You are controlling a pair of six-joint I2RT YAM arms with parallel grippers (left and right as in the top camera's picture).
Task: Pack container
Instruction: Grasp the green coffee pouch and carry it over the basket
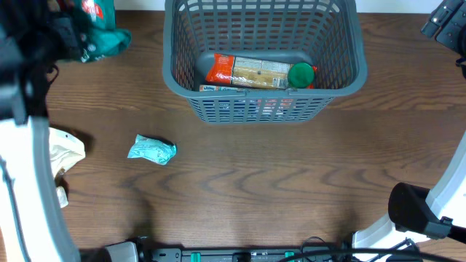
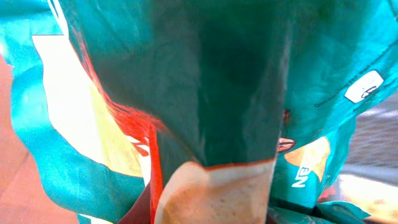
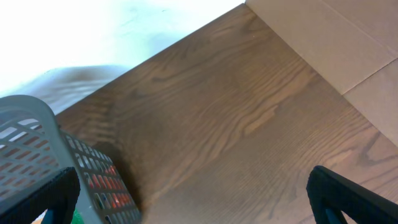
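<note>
The container (image 1: 342, 73), a large grey slotted basket, stands at the far middle of the table and shows at the left edge of the right wrist view (image 3: 37, 124). Inside lie an orange-and-beige packet (image 1: 247, 70) and a green round piece (image 1: 301, 74). My left gripper (image 1: 73, 33) hangs at the far left, left of the basket, shut on a teal snack packet (image 1: 105, 33). That teal packet (image 2: 236, 74) fills the left wrist view and hides the fingers. My right gripper (image 3: 193, 205) is open over bare wood to the right of the basket, at the overhead's right corner (image 1: 444, 22).
A crumpled light blue packet (image 1: 151, 150) lies on the wood in front of the basket, to its left. A cream packet (image 1: 67, 150) lies near the left edge by the left arm's base. A cardboard sheet (image 3: 336, 43) borders the table on the far right.
</note>
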